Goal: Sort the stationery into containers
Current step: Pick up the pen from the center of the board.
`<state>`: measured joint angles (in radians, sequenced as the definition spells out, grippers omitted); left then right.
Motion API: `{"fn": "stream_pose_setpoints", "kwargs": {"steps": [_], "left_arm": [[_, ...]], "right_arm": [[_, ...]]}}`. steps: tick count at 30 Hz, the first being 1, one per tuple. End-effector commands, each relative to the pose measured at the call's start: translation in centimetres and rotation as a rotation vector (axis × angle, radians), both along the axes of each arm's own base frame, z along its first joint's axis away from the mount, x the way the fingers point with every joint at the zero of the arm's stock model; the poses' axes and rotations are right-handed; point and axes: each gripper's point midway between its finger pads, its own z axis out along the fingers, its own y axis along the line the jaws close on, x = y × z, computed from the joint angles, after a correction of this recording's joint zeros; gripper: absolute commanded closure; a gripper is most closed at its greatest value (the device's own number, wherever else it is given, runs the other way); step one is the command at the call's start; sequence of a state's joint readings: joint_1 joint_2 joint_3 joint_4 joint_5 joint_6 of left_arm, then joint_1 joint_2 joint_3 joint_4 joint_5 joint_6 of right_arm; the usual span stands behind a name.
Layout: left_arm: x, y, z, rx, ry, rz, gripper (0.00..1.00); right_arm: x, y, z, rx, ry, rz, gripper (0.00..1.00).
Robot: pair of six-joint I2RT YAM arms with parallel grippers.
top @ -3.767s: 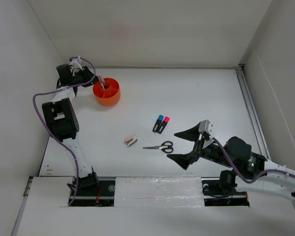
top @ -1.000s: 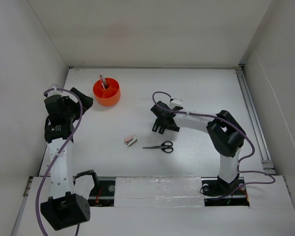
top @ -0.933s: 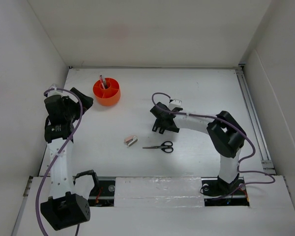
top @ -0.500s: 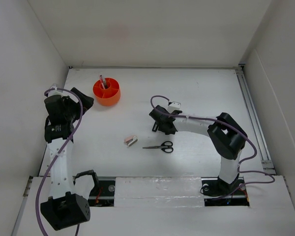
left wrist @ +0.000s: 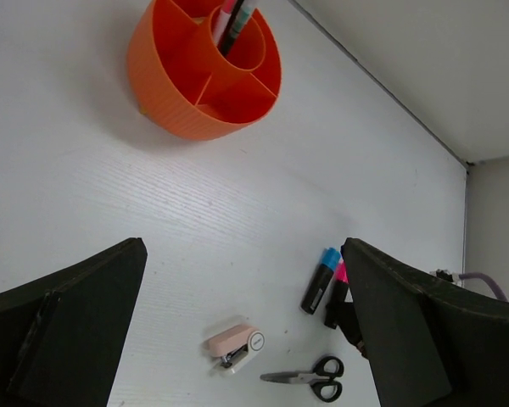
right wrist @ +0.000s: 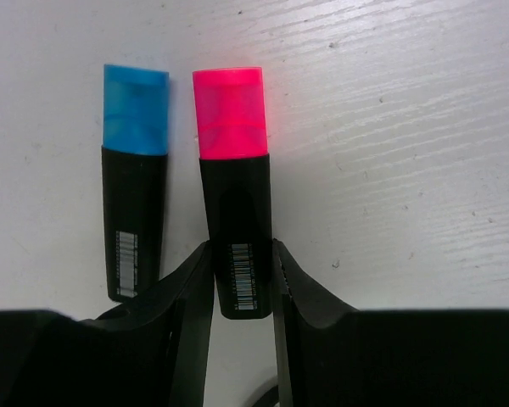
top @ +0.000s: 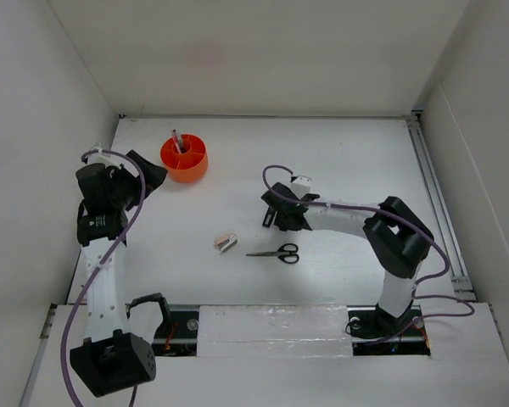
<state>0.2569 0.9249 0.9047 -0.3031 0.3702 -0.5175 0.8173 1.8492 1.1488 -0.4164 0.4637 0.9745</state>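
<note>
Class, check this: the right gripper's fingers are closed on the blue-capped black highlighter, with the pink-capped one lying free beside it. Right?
Wrong highlighter. The right wrist view shows the right gripper closed on the pink-capped black highlighter; the blue-capped black highlighter lies free beside it.

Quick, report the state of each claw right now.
Left claw: open, holding nothing.
Right claw: closed on the pink highlighter, which lies on the table.
</note>
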Motion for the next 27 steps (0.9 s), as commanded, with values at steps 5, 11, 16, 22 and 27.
{"fn": "stream_pose_setpoints", "kwargs": {"steps": [5, 11, 16, 22, 27], "left_arm": [[0.1, -6.0, 0.6, -0.029, -0.067, -0.296, 0.00], [-2.3, -9.6, -1.2, -0.097, -0.042, -0.494, 0.00], [-4.8, -10.6, -2.5, -0.136, -0.019, -0.542, 0.00], [-5.3, -10.6, -4.0, -0.144, 0.027, -0.539, 0.00], [-5.2, -10.8, -3.9, -0.150, 0.015, -0.557, 0.00]], "right_arm": [[-1.9, 2.4, 5.8, 0.118, -0.156, 0.276, 1.00], [-4.9, 7.6, 12.1, 0.174, -0.392, 0.578, 1.00], [-5.2, 9.7, 15.0, 0.205, -0.495, 0.693, 1.00], [-4.2, 13.8, 17.1, 0.233, -0.529, 0.737, 1.00], [-5.0, 17.8, 18.9, 0.254, -0.569, 0.773, 1.00]]}}
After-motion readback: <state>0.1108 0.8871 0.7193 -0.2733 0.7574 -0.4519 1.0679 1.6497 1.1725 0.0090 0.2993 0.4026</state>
